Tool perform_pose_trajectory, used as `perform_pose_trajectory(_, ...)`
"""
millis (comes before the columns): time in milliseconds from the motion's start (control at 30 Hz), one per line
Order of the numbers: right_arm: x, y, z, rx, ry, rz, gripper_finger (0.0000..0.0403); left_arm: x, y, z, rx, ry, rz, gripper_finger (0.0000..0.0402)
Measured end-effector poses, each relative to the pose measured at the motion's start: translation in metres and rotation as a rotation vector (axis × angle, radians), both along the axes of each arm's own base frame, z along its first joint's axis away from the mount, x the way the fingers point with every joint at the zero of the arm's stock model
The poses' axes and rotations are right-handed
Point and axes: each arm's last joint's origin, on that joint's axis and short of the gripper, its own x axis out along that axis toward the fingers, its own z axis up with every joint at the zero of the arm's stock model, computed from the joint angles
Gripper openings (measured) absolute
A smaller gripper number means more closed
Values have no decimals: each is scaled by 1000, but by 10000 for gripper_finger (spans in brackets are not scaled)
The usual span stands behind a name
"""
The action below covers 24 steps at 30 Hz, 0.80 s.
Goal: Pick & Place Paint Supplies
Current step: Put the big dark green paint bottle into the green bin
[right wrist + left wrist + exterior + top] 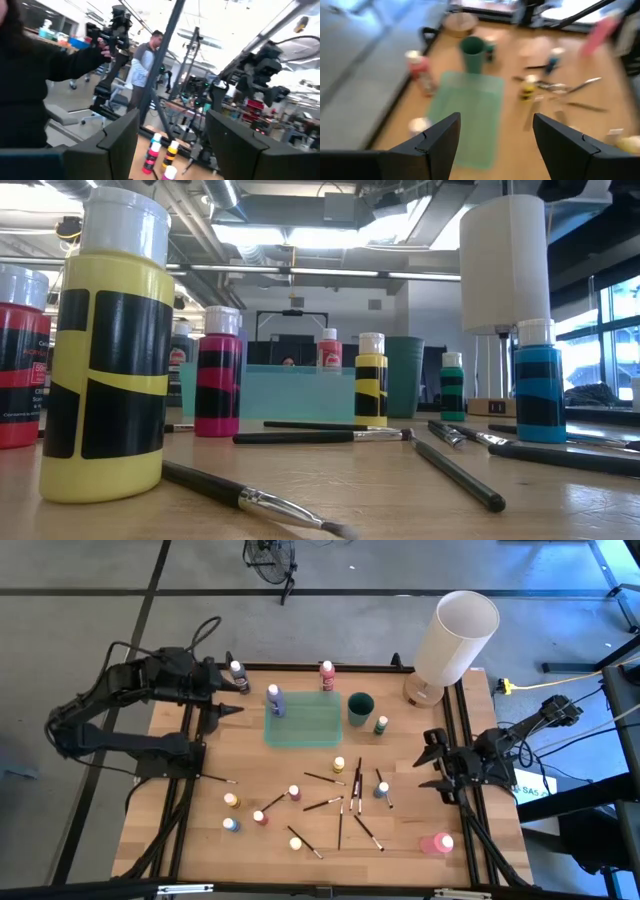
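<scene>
Overhead view. The left gripper (232, 698) is hovering at the upper left of the frame, over the table's (400, 850) left edge, fingers spread and holding nothing. The right gripper (432, 762) is waiting at the right edge, mid-height, jaws likewise apart and empty.

The supplies are lying scattered. The purple bottle (275, 699) is standing at the upper left corner of the green tray (303, 724), just right of the left gripper. A dark bottle (238, 673) is standing right next to that gripper, slightly above it in the frame. The red bottle (327, 675) is standing above the tray; the green cup (360, 708) and a small green bottle (381, 725) are sitting to the tray's right.

Most brushes (340, 810) are lying in the lower centre, handles running mostly up-down or diagonal in the frame. The blue bottle (381, 790) and the pink bottle (437, 843), standing upright at lower right, are nearer the right arm.

Judgement: the left arm is better placed for the purple bottle, reaching rightward in the frame; its long axis is upright.

Writing: the table-level view is showing black bands on the yellow bottle (105, 360) and faint print on a red bottle (20, 360) at far left, too small to read. No brand legible.
</scene>
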Motion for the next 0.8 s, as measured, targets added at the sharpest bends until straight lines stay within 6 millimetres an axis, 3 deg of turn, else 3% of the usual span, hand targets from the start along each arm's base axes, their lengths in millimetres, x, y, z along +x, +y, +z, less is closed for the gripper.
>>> perform_pose_trajectory(333,3,2,0,16,3,1,232,4,11,-25,190,403,393,246)
perform_pose_trajectory(533,4,0,1,33,1,-41,232,25,28,-40,119,500,555,246)
perform_pose_trajectory(800,3,0,2,41,-8,-41,232,41,72,-49,-2,589,687,246)
